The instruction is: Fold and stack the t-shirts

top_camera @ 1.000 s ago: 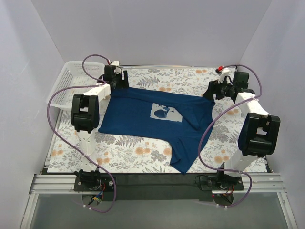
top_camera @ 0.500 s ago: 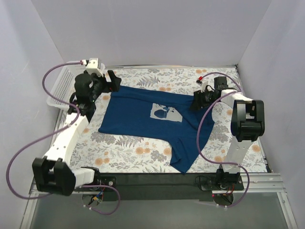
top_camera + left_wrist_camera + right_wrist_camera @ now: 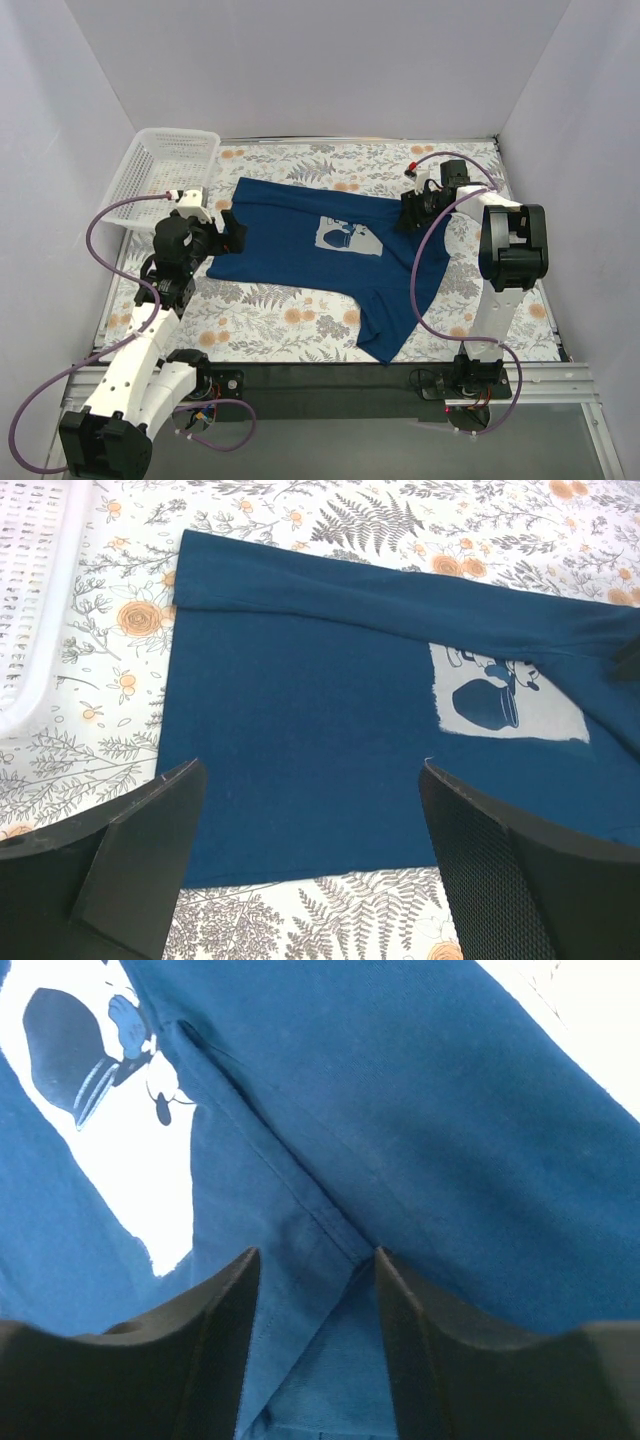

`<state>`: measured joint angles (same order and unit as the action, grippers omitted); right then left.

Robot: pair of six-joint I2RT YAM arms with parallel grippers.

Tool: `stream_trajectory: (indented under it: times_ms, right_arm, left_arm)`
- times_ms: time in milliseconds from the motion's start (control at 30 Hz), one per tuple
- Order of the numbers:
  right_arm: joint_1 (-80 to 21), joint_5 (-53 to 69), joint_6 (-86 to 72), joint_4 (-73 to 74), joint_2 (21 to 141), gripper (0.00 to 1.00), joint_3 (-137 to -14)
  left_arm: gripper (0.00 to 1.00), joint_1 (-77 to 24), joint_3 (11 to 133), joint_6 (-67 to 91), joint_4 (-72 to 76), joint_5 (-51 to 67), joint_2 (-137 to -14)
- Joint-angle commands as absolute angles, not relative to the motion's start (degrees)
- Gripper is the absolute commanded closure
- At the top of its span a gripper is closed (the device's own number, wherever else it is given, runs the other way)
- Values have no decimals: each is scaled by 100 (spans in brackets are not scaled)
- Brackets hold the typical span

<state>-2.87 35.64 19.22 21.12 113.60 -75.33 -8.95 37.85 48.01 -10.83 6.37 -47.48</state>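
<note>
One navy t-shirt (image 3: pixel 300 245) lies spread on the desk (image 3: pixel 270 320), its right side bunched; left tool (image 3: pixel 310 780) is wide open above the left edge, holding nothing; right tool (image 3: pixel 315 1255) is half open astride a seam ridge, not clamped; suggest pinching both layers there, lifting low, folding across evenly.

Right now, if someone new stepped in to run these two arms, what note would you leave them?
Left gripper: open, empty, above the t-shirt, at its left edge.
Right gripper: jaws apart, down on a seam at its right end; no grip seen.
Shirt lies print-up on the table, far edge turned over.
Nothing stacked. Left: finish folding, stack.
</note>
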Motion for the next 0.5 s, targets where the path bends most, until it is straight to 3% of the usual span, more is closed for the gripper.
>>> stream_trajectory:
  times_ms: [0,133,267,367,467]
  right_arm:
    - [-299,3472,1855,2188,11399,54,-7726]
    - [-343,3533,1872,2224,11400,62,-7682]
    - [-334,3603,1916,2241,11277,87,-7638]
    - [-369,3709,1942,2241,11022,97,-7541]
    - [-430,3840,2030,2302,10697,99,-7374]
  left_arm:
    - [19,-879,3665,4781,-1213,475,-4518]
    - [19,-879,3525,4808,-1222,387,-4386]
    - [19,-879,3454,4878,-1222,378,-4298]
    - [19,-879,3445,4878,-1222,360,-4254]
    - [19,-888,3437,4887,-1222,360,-4245]
